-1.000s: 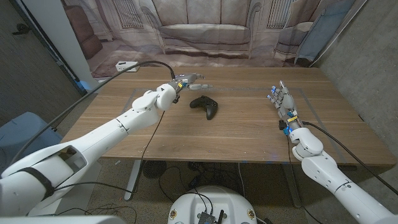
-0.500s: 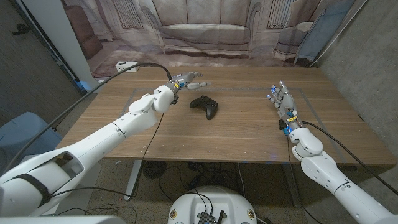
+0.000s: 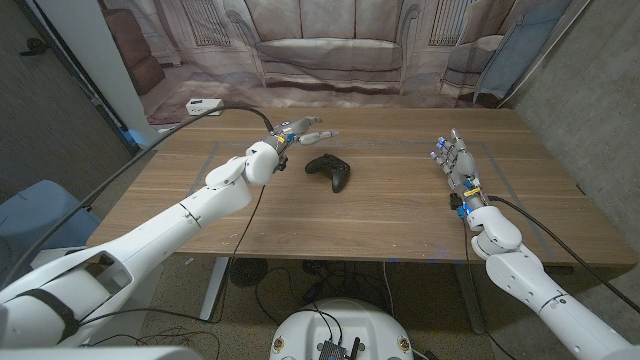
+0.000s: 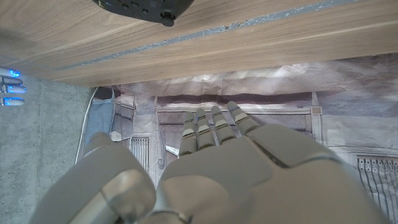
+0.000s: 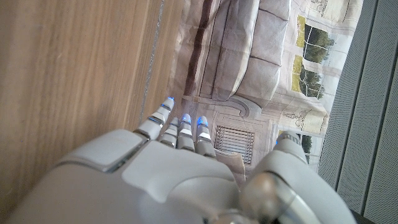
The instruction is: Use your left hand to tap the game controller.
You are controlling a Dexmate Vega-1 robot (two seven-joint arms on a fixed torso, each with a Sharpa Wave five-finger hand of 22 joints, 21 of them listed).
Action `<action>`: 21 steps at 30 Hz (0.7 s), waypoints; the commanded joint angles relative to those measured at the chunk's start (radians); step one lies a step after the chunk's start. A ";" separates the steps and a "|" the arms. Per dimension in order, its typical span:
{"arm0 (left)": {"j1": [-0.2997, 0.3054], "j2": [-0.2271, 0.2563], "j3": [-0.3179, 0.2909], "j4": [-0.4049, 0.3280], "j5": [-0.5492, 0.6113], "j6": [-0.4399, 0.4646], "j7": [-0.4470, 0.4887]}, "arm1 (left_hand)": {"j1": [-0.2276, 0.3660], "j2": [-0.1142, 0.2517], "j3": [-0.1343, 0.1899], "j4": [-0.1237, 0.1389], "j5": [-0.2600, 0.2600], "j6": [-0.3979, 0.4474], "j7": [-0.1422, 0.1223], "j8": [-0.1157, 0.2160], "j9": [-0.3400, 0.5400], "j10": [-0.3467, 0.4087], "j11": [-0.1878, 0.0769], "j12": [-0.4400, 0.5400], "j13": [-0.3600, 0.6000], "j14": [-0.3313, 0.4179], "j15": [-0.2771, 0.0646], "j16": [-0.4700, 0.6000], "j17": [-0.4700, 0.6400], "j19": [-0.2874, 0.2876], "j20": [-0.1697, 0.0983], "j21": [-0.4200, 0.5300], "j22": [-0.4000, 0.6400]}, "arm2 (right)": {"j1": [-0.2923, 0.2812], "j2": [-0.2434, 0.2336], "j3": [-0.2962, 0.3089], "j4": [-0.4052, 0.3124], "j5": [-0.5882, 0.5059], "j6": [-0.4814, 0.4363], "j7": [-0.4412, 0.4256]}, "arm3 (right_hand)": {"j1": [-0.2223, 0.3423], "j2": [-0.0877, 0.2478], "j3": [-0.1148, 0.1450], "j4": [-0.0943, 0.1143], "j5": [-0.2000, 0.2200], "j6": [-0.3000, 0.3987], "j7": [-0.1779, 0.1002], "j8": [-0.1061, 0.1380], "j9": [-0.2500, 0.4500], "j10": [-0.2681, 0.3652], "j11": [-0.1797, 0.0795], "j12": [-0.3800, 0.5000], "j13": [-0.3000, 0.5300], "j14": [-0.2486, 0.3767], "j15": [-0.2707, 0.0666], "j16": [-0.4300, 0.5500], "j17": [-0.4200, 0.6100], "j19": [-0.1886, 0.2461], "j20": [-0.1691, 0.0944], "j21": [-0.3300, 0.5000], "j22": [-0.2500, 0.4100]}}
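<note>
The game controller (image 4: 142, 9) is cut off by the left wrist picture's edge. From the head view, the right hand (image 3: 458, 160) is raised clear of the surface (image 3: 380, 215).

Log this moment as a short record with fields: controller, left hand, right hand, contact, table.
controller: black controller lying on the table, near its middle
left hand: left hand raised past the controller's far-left side, fingers apart, holding nothing
right hand: right hand at the table's right side, fingers extended, holding nothing
contact: none visible between left hand and controller
table: wooden table, a printed sofa backdrop behind it
</note>
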 commanded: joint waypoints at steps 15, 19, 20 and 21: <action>0.112 0.023 -0.092 -0.036 -0.217 -0.093 0.065 | 0.018 0.009 0.004 -0.014 -0.003 0.025 0.023 0.014 0.000 0.039 0.007 0.008 0.000 0.045 0.005 0.010 0.002 0.068 -0.031 0.016 0.001 | 0.017 0.012 -0.013 0.038 0.005 0.024 0.037 | 0.002 0.007 0.002 -0.007 0.001 0.007 0.009 0.002 0.001 0.000 -0.001 -0.001 0.004 0.000 -0.003 0.000 0.004 0.006 -0.008 0.002 0.002; 0.128 0.027 -0.105 -0.029 -0.250 -0.135 0.076 | 0.019 0.009 0.004 -0.015 -0.004 0.024 0.025 0.013 0.000 0.039 0.009 0.008 0.000 0.045 0.006 0.009 0.002 0.071 -0.031 0.016 0.001 | 0.018 0.011 -0.015 0.036 0.002 0.023 0.036 | 0.002 0.006 0.001 -0.008 0.000 0.006 0.009 0.002 0.001 0.000 -0.001 -0.001 0.004 -0.001 -0.003 0.000 0.004 0.006 -0.008 0.002 0.002; 0.133 0.027 -0.110 -0.022 -0.262 -0.159 0.081 | 0.019 0.010 0.004 -0.015 -0.004 0.024 0.025 0.013 0.000 0.039 0.009 0.008 0.000 0.044 0.006 0.008 0.002 0.068 -0.030 0.014 0.001 | 0.017 0.010 -0.015 0.035 0.003 0.021 0.035 | 0.002 0.005 0.001 -0.008 0.000 0.006 0.009 0.002 0.001 0.000 0.000 -0.001 0.004 0.000 -0.003 0.000 0.004 0.006 -0.008 0.002 0.002; 0.138 0.027 -0.116 -0.013 -0.276 -0.184 0.086 | 0.019 0.010 0.004 -0.015 -0.004 0.024 0.025 0.012 0.000 0.039 0.009 0.007 0.000 0.043 0.007 0.008 0.002 0.066 -0.030 0.013 0.001 | 0.018 0.009 -0.016 0.035 0.000 0.022 0.036 | 0.002 0.005 0.001 -0.008 0.000 0.006 0.009 0.002 0.001 0.000 -0.001 -0.001 0.004 0.000 -0.003 0.000 0.004 0.006 -0.008 0.002 0.002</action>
